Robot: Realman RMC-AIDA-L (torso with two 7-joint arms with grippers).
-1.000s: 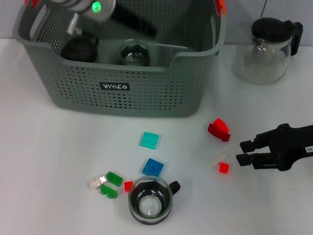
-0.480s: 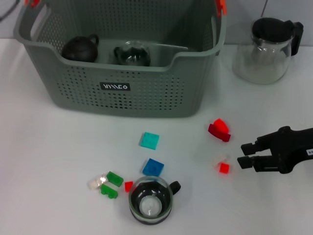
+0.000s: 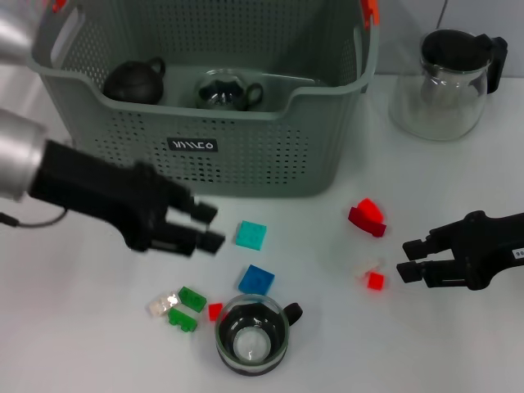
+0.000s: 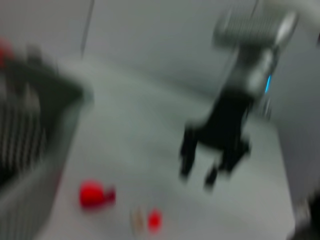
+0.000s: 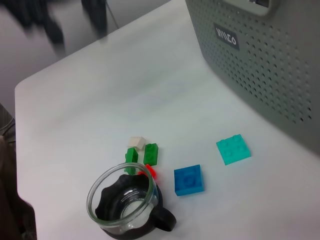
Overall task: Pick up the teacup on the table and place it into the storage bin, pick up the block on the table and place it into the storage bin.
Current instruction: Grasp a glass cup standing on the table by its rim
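We see the left gripper (image 3: 206,228) over the white worktop (image 3: 74,327), in front of the storage bin (image 3: 246,155), its black fingers (image 3: 205,212) apart and holding nothing. It is moving well above the worktop, to the left of the teal block (image 3: 250,234), not touching it. The right gripper (image 3: 407,258) rests low at the right side of the worktop, its fingers (image 3: 413,241) also apart and empty, pointing toward a small red block (image 3: 375,281) with a pale piece next to it.

The glass teacup (image 3: 252,334) with a black handle stands upright on the worktop near the front edge, outside the bin. Just behind it lies a blue block (image 3: 257,280), and to its left we find green blocks (image 3: 187,306), a tiny red piece (image 3: 214,311) and a white one (image 3: 160,306) (all bunched close together). A larger red block (image 3: 366,217) lies near the bin's front right corner.

Inside the bin we can see a dark teapot (image 3: 135,80) and a second glass cup (image 3: 225,90), side by side. A glass pitcher (image 3: 446,82) with a black lid stands to the right of the bin, well apart from the blocks.

The left wrist view is blurred; it shows the right gripper (image 4: 197,175) and the red blocks only roughly.
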